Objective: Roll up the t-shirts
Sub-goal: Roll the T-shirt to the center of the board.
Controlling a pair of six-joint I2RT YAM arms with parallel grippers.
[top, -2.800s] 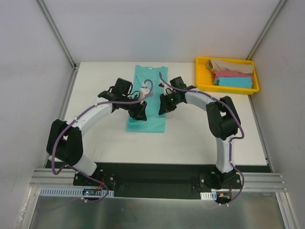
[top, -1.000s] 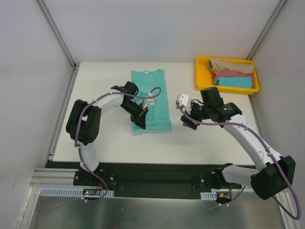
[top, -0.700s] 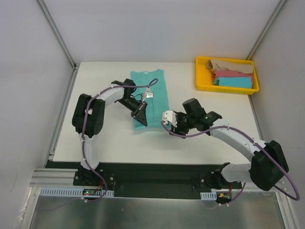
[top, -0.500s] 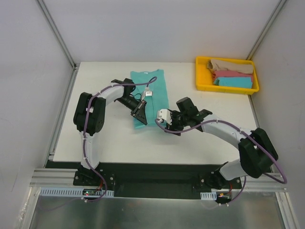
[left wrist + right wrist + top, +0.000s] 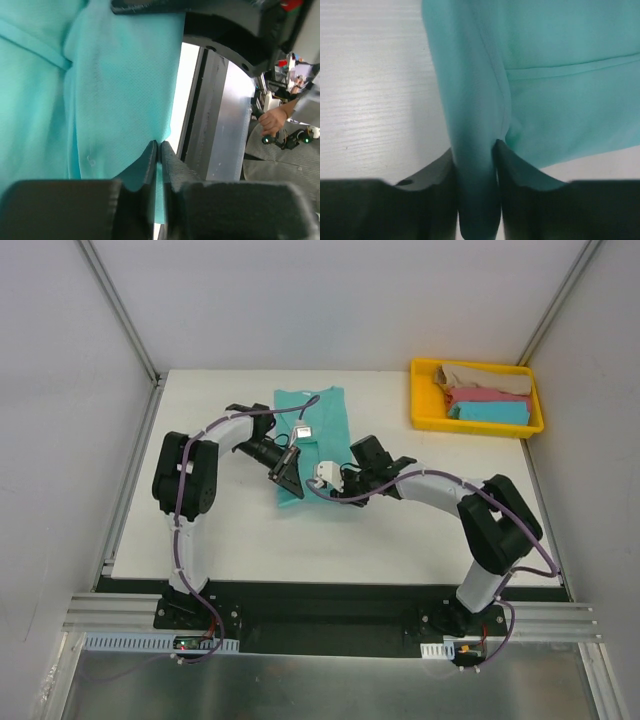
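From above, my left gripper [image 5: 285,470] and right gripper [image 5: 322,482] meet at the lower edge of the teal t-shirt [image 5: 330,415], mid-frame on the counter [image 5: 230,530]. Their jaws are too small to read there. At upper right, the yellow tray [image 5: 428,421] holds a tan t-shirt [image 5: 480,377], a pink t-shirt [image 5: 492,395] and a blue t-shirt [image 5: 490,412].

The left wrist view shows that gripper [image 5: 159,150] pinched together on the teal hem.

The right wrist view shows that gripper [image 5: 475,150] clamped on a teal fold.

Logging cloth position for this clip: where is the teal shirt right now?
Top view: the teal shirt lies mid-table, left of the yellow tray, its near edge pinched by the left gripper and right gripper.
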